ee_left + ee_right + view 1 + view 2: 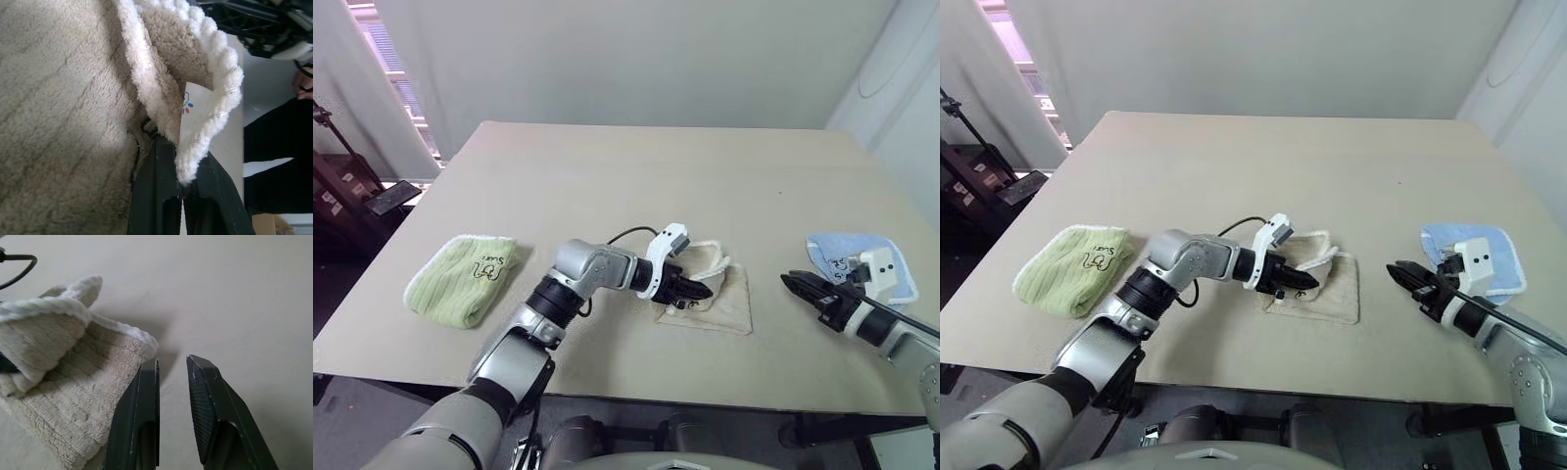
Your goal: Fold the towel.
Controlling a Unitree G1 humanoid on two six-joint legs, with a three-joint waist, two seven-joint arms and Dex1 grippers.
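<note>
**Mid-fold: edge carried across, placement pending**

Lies near the desk's [607, 176] front middle: the towel [724, 304], already doubled into a small beige pad, one white-corded edge lifted off its top layer. Clamped on that lifted edge, fingers together: the left hand [690, 289], reaching in from the towel's left and pointing across it. Hovers off the towel's right corner, near but apart from it: the right hand [171, 377], fingers slightly parted, nothing between them. Well apart on the robot's left, a green folded towel [460, 279]; on the right, behind the right hand, a blue folded towel [862, 259].

Judged as the fold-over step, partly done. Next calls for drawing the held edge fully across, lowering it flush on the far edge, then releasing without dragging the layer back. Possibly also pinning the pad with the free hand, since soft terry shifts easily.
</note>
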